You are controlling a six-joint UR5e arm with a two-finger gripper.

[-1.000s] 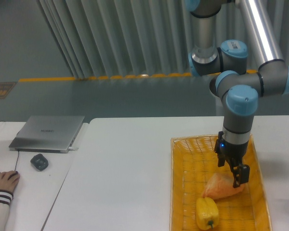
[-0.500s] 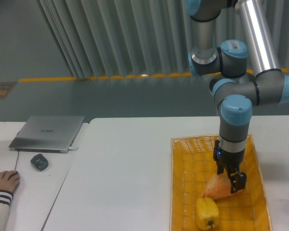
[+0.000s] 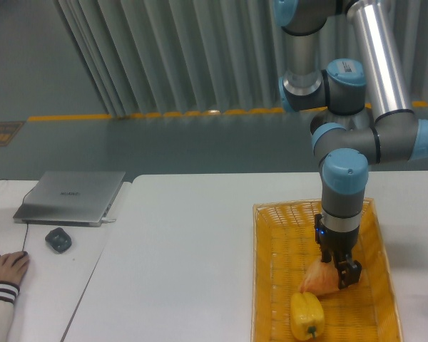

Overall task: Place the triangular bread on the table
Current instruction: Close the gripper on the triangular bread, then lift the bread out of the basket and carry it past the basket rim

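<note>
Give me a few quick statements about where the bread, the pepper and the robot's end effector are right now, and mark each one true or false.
1. The triangular bread lies in the yellow basket. True.
2. The yellow bell pepper sits on the laptop. False: it is in the basket, next to the bread.
3. The end effector is down at the bread. True.
4. The bread already rests on the table. False: it is in the basket.

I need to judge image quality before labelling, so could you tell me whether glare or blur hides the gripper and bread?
Fixed camera: even light, a bright glare stripe only on the upper arm tube; gripper and triangular bread slightly soft but legible.
</note>
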